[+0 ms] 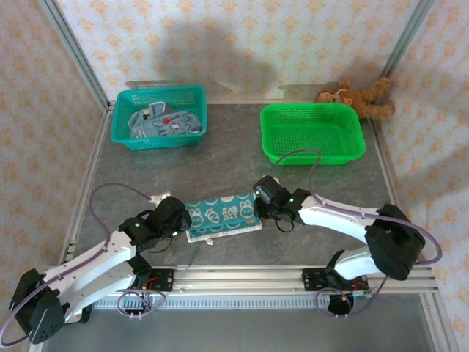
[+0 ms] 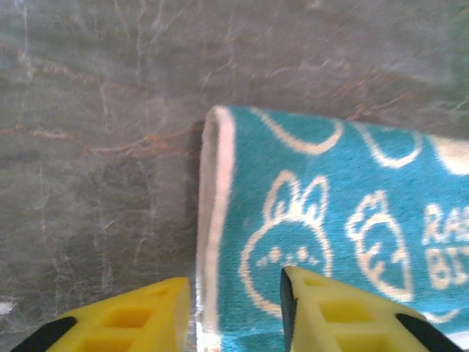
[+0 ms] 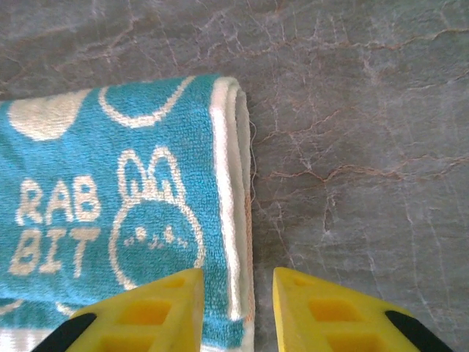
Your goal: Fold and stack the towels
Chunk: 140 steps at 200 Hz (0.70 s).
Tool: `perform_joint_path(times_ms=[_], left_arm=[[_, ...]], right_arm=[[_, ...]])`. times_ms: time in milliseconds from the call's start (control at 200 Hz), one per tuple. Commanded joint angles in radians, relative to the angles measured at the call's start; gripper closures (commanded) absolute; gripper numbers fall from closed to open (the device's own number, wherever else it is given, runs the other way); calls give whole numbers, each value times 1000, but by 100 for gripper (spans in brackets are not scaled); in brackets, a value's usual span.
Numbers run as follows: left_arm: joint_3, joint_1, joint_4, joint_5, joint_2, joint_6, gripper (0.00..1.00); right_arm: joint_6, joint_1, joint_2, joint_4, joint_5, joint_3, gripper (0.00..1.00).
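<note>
Towel with the bunny print [image 1: 222, 215] lies folded into a long strip on the near middle of the table [image 1: 227, 165], a grey stone-look top veined with pale cracks. More towels [image 1: 165, 123] sit crumpled in the teal basket [image 1: 161, 91] at the far left. A green basket [image 1: 311, 108] stands at the far right, and a brown teddy bear [image 1: 359, 97] lies beside it against the far wall. Cream wallpaper with small orange motifs [image 1: 220, 37] closes the space on three sides, set in metal posts [image 1: 73, 51], and a slotted rail [image 1: 242, 279] runs along the near edge.

The left gripper [image 1: 183, 218] is at the strip's left end, its yellow fingers [image 2: 330, 315] narrowly parted over the white hem. The right gripper [image 1: 258, 205] is at the right end, parted about as narrowly over that hem.
</note>
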Motion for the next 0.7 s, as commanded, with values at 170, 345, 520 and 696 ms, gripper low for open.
perform_joint_path(times_ms=[170, 345, 520, 696], left_arm=[[-58, -11, 118, 39, 77, -40, 74], [-68, -11, 148, 49, 92, -45, 79], [-68, -11, 149, 59, 90, -49, 91], [-55, -11, 119, 64, 65, -59, 100]], right_arm=[[21, 5, 84, 0, -13, 33, 70], [27, 5, 108, 21, -46, 33, 69], [30, 5, 113, 28, -63, 33, 76], [32, 5, 92, 19, -60, 31, 97]])
